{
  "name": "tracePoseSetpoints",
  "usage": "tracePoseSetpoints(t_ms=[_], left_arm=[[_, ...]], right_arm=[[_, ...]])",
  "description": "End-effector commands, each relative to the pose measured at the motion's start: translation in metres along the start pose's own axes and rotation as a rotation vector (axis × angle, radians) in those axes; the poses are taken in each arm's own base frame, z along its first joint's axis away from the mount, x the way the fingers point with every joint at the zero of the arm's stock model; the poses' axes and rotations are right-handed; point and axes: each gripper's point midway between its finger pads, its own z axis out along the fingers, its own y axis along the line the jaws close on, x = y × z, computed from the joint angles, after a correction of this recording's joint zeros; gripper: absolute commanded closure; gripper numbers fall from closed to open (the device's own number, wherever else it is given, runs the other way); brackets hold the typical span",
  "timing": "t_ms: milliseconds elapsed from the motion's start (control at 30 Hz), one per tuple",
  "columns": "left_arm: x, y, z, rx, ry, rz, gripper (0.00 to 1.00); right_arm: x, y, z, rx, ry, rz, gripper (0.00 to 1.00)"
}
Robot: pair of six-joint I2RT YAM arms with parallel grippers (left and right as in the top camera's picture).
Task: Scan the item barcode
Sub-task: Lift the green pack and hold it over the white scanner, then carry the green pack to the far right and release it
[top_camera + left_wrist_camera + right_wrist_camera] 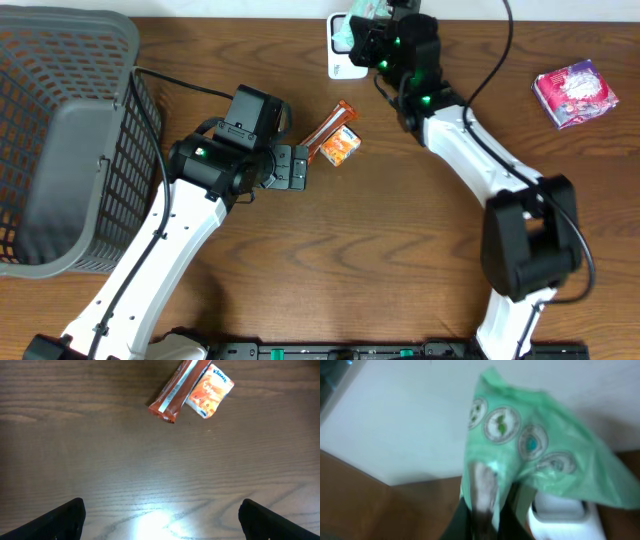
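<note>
At the far left of the bench (420,260) we see a grey mesh basket (70,60). Next comes the left arm (200,165); its jaws stand wide apart over bare wood, holding nothing, and in the left wrist view the two dark fingertips (62,521) sit at the lower corners of the picture.

Just beyond them lie two small goods, touching side by side. One is a brown-red snack bar (176,390) whose fine white print we cannot read. The other is an orange tissue pack (210,391) with "Kleenex" in blue on a white patch.

Further right, at the bench's far edge, stands a white device (338,68). The right arm (470,150) reaches over it, its jaws clamped together on a green packet (530,455), which hangs above the device's window. The packet carries a row of round emblems, too blurred to read.

Well apart at the far right rests a purple-pink packet (575,92), its print too small to make out.
</note>
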Motion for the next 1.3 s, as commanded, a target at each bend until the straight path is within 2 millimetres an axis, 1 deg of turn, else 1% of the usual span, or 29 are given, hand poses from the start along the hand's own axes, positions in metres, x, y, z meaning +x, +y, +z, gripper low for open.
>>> tracePoseSetpoints(t_ms=[0, 33, 133, 233, 267, 367, 400, 433, 533, 567, 600, 633, 700, 733, 767, 800, 833, 900, 967, 1033, 1133, 1167, 1200, 1267], left_arm=[[0.000, 0.001, 0.000, 0.001, 0.004, -0.002, 0.02], [0.000, 0.001, 0.000, 0.001, 0.005, -0.002, 0.02], [0.000, 0.001, 0.000, 0.001, 0.005, -0.002, 0.02], [0.000, 0.001, 0.000, 0.001, 0.004, -0.002, 0.02], [0.000, 0.001, 0.000, 0.001, 0.005, -0.002, 0.02], [0.000, 0.001, 0.000, 0.001, 0.004, -0.002, 0.02], [0.000, 0.001, 0.000, 0.001, 0.004, -0.002, 0.02], [0.000, 0.001, 0.000, 0.001, 0.005, -0.002, 0.02], [0.000, 0.001, 0.000, 0.001, 0.005, -0.002, 0.02], [0.000, 0.001, 0.000, 0.001, 0.004, -0.002, 0.02], [0.000, 0.001, 0.000, 0.001, 0.004, -0.002, 0.02], [0.000, 0.001, 0.000, 0.001, 0.005, -0.002, 0.02], [0.000, 0.001, 0.000, 0.001, 0.005, -0.002, 0.02], [0.000, 0.001, 0.000, 0.001, 0.005, -0.002, 0.02], [0.000, 0.001, 0.000, 0.001, 0.005, -0.002, 0.02], [0.000, 0.001, 0.000, 0.001, 0.004, -0.002, 0.02], [0.000, 0.001, 0.000, 0.001, 0.005, -0.002, 0.02], [0.000, 0.001, 0.000, 0.001, 0.004, -0.002, 0.02], [0.000, 0.001, 0.000, 0.001, 0.004, -0.002, 0.02], [0.000, 0.001, 0.000, 0.001, 0.004, -0.002, 0.02], [0.000, 0.001, 0.000, 0.001, 0.005, -0.002, 0.02], [0.000, 0.001, 0.000, 0.001, 0.005, -0.002, 0.02], [0.000, 0.001, 0.000, 0.001, 0.004, -0.002, 0.02], [0.000, 0.001, 0.000, 0.001, 0.004, -0.002, 0.02]], right_arm=[[0.022, -0.025, 0.028, 0.021, -0.036, 0.209, 0.99], [0.025, -0.031, 0.036, 0.022, -0.039, 0.236, 0.99], [0.030, -0.040, 0.057, 0.024, -0.014, 0.248, 0.99], [0.032, -0.038, 0.074, 0.032, 0.041, 0.211, 0.99], [0.031, -0.037, 0.078, 0.042, 0.064, 0.170, 0.99], [0.022, -0.032, 0.079, 0.080, 0.097, 0.047, 0.99], [0.011, -0.027, 0.076, 0.102, 0.109, -0.007, 0.99], [0.005, -0.027, 0.074, 0.109, 0.114, -0.022, 0.99], [-0.011, -0.036, 0.066, 0.153, 0.143, -0.053, 0.99], [-0.018, -0.043, 0.061, 0.178, 0.156, -0.065, 0.99], [-0.024, -0.054, 0.055, 0.215, 0.163, -0.070, 0.99], [-0.038, -0.087, 0.038, 0.339, 0.170, -0.076, 0.99], [-0.051, -0.127, 0.015, 0.487, 0.188, -0.111, 0.99], [-0.055, -0.151, 0.001, 0.563, 0.212, -0.140, 0.99], [-0.058, -0.166, -0.010, 0.609, 0.240, -0.168, 0.99], [-0.057, -0.184, -0.022, 0.639, 0.292, -0.216, 0.99], [-0.054, -0.208, -0.039, 0.676, 0.376, -0.276, 0.99], [-0.047, -0.240, -0.067, 0.725, 0.507, -0.337, 0.99], [-0.041, -0.265, -0.091, 0.755, 0.606, -0.363, 0.99], [-0.039, -0.284, -0.110, 0.778, 0.665, -0.371, 0.98], [-0.042, -0.311, -0.135, 0.827, 0.698, -0.336, 0.84], [-0.044, -0.323, -0.146, 0.853, 0.697, -0.296, 0.60], [-0.045, -0.328, -0.151, 0.869, 0.693, -0.270, 0.46], [-0.047, -0.337, -0.162, 0.901, 0.681, -0.212, 0.33]])
